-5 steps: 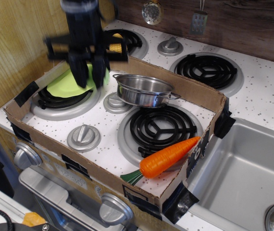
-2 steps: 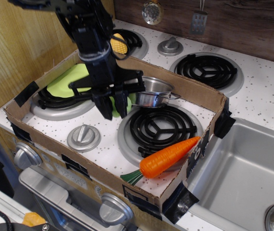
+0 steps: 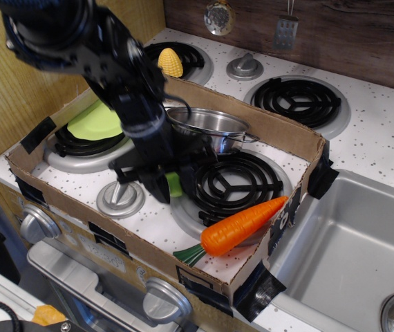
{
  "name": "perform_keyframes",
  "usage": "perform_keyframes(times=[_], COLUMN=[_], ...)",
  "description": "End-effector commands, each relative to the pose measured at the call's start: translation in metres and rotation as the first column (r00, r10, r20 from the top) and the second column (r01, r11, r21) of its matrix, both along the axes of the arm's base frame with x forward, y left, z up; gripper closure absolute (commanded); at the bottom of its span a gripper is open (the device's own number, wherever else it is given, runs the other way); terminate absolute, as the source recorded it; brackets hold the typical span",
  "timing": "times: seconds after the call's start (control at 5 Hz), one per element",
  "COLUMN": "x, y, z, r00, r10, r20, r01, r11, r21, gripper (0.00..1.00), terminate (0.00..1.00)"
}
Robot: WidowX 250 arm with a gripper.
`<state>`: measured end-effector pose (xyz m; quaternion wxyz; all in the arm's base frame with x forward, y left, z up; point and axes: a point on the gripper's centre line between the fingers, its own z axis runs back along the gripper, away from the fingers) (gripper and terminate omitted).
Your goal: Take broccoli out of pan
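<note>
My black gripper is shut on the broccoli, a small pale lime-green piece that shows between the fingers. It hangs low over the white stove top, between the front-left knob and the front-right burner. The pan, a shiny steel pot with wire loop handles, stands just behind and to the right of the gripper. Its visible inside looks empty, and the arm hides its left edge.
A cardboard tray wall rings the front of the stove. An orange carrot lies at the front right, over the black burner. A light-green plate sits on the left burner. A yellow corn cob is at the back. A grey knob is beside the gripper. A sink is to the right.
The gripper has moved from over the green plate, past the pan's left side, forward and down to the stove top. It carries the green broccoli piece with it.
</note>
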<state>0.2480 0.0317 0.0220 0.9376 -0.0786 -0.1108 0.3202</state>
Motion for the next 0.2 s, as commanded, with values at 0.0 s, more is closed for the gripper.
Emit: perform_keyframes(times=[0.0], x=[0.0094], y=[-0.0126], z=[0.0598], r00=[0.999], r10=[-0.002], r20=[-0.032], r01=[0.006], r11=[0.992], r21=[0.123], gripper=[0.0], terminate=[1.0])
